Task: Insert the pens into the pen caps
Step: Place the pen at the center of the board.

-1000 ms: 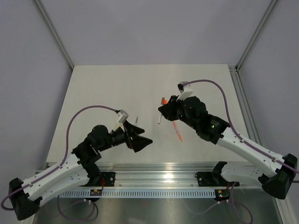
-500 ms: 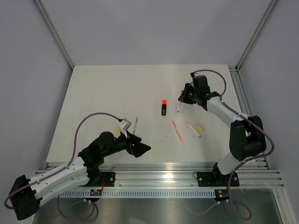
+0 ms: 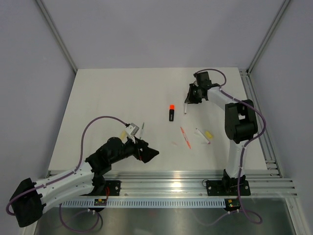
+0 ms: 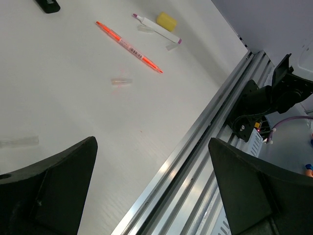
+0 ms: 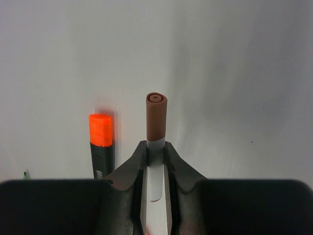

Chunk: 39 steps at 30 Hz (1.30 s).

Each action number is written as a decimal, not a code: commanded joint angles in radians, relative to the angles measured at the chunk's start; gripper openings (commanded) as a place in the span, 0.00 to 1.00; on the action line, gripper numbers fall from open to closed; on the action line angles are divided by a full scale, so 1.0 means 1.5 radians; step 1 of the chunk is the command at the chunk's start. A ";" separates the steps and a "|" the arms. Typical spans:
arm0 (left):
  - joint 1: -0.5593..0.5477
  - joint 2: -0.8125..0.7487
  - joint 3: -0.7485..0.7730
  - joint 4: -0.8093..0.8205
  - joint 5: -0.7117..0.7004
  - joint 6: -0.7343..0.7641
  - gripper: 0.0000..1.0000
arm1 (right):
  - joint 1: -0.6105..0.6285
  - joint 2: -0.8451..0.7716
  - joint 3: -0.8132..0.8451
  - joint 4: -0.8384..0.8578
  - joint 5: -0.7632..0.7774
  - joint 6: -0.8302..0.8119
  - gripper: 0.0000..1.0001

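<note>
My right gripper [image 3: 191,96] is shut on a thin white pen [image 5: 155,169] with a brownish-maroon cap [image 5: 156,120] on its end, which sticks out past the fingertips just above the table [image 3: 112,93]. The stubby black highlighter [image 3: 171,113] with its orange end lies just left of it and also shows in the right wrist view [image 5: 101,142]. An orange-red pen [image 3: 185,137], another white pen [image 3: 203,136], a pale yellow cap [image 3: 209,134] and a whitish cap [image 3: 174,143] lie mid-table. A grey pen [image 3: 142,129] lies by my left gripper [image 3: 146,152], which is open and empty.
The left wrist view shows the orange-red pen [image 4: 129,47], the white pen [image 4: 156,28], the yellow cap [image 4: 167,21] and the whitish cap [image 4: 121,82] ahead. The metal rail [image 3: 166,176] runs along the table's near edge.
My right gripper has moved from the table's middle toward the far right with the white pen in it. My left gripper has come down lower over the table.
</note>
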 commanded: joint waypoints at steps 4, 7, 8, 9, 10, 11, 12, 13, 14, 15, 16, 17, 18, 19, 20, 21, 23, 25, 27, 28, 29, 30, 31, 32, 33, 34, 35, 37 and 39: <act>-0.003 -0.022 0.025 0.008 -0.056 0.039 0.99 | 0.002 0.041 0.050 -0.054 -0.015 0.004 0.08; -0.003 -0.036 0.025 -0.008 -0.074 0.040 0.99 | 0.002 0.052 0.053 -0.055 -0.014 0.013 0.11; -0.003 -0.040 0.025 -0.013 -0.080 0.041 0.99 | 0.002 0.055 0.056 -0.058 -0.013 0.015 0.12; -0.003 -0.047 0.025 -0.019 -0.094 0.041 0.99 | 0.002 0.057 0.061 -0.064 -0.011 0.016 0.13; -0.003 -0.051 0.025 -0.030 -0.101 0.041 0.99 | 0.003 0.061 0.062 -0.065 -0.012 0.016 0.17; -0.003 -0.054 0.026 -0.036 -0.106 0.041 0.99 | 0.002 0.063 0.064 -0.075 -0.011 0.016 0.19; -0.003 -0.059 0.027 -0.042 -0.131 0.040 0.99 | 0.002 0.066 0.068 -0.081 -0.010 0.017 0.21; -0.003 -0.061 0.026 -0.050 -0.138 0.039 0.99 | 0.002 0.066 0.066 -0.082 -0.008 0.016 0.25; -0.003 -0.063 0.025 -0.052 -0.143 0.039 0.99 | 0.002 0.066 0.062 -0.079 -0.005 0.017 0.27; -0.003 -0.064 0.026 -0.055 -0.154 0.037 0.99 | 0.002 0.067 0.059 -0.080 0.000 0.017 0.30; -0.003 -0.063 0.026 -0.058 -0.159 0.036 0.99 | 0.002 0.067 0.060 -0.082 0.001 0.016 0.32; -0.003 -0.062 0.026 -0.059 -0.164 0.036 0.99 | 0.002 0.067 0.060 -0.083 0.001 0.015 0.38; -0.002 -0.060 0.028 -0.061 -0.170 0.037 0.99 | 0.002 0.065 0.055 -0.079 -0.001 0.015 0.41; -0.003 -0.058 0.028 -0.061 -0.174 0.036 0.99 | 0.002 0.052 0.050 -0.075 0.000 0.015 0.43; -0.003 -0.056 0.027 -0.062 -0.178 0.035 0.99 | 0.002 0.046 0.047 -0.070 0.001 0.015 0.48; -0.002 -0.054 0.026 -0.062 -0.187 0.034 0.99 | 0.002 0.037 0.041 -0.066 0.001 0.016 0.50; -0.003 -0.046 0.026 -0.064 -0.197 0.032 0.99 | 0.002 0.006 0.031 -0.052 -0.010 0.019 0.53; -0.003 -0.038 0.032 -0.067 -0.205 0.024 0.99 | 0.003 -0.043 0.003 -0.036 -0.028 0.026 0.54; -0.003 -0.026 0.040 -0.068 -0.205 0.011 0.99 | 0.005 -0.110 -0.047 -0.005 -0.038 0.037 0.54; -0.003 -0.020 0.048 -0.068 -0.204 0.005 0.99 | 0.008 -0.138 -0.067 0.010 -0.039 0.042 0.55; -0.003 -0.006 0.056 -0.069 -0.205 0.002 0.99 | 0.009 -0.164 -0.091 0.036 -0.042 0.055 0.55; -0.003 0.003 0.064 -0.071 -0.211 -0.002 0.99 | 0.011 -0.194 -0.140 0.053 -0.048 0.062 0.55; -0.003 0.012 0.073 -0.082 -0.215 -0.006 0.99 | 0.015 -0.251 -0.166 0.068 -0.049 0.069 0.55; -0.003 0.021 0.094 -0.089 -0.218 -0.007 0.99 | 0.023 -0.281 -0.195 0.083 -0.049 0.085 0.56; -0.003 0.038 0.106 -0.095 -0.233 -0.010 0.98 | 0.028 -0.343 -0.256 0.119 -0.046 0.094 0.56; -0.002 0.046 0.118 -0.112 -0.241 -0.012 0.98 | 0.034 -0.374 -0.285 0.140 -0.045 0.105 0.55; -0.002 0.054 0.142 -0.123 -0.251 -0.011 0.97 | 0.048 -0.401 -0.316 0.176 -0.045 0.124 0.55; -0.002 0.068 0.167 -0.161 -0.282 -0.008 0.97 | 0.062 -0.475 -0.392 0.209 -0.034 0.140 0.55; -0.001 0.072 0.204 -0.187 -0.306 0.000 0.95 | 0.075 -0.529 -0.451 0.260 -0.043 0.157 0.54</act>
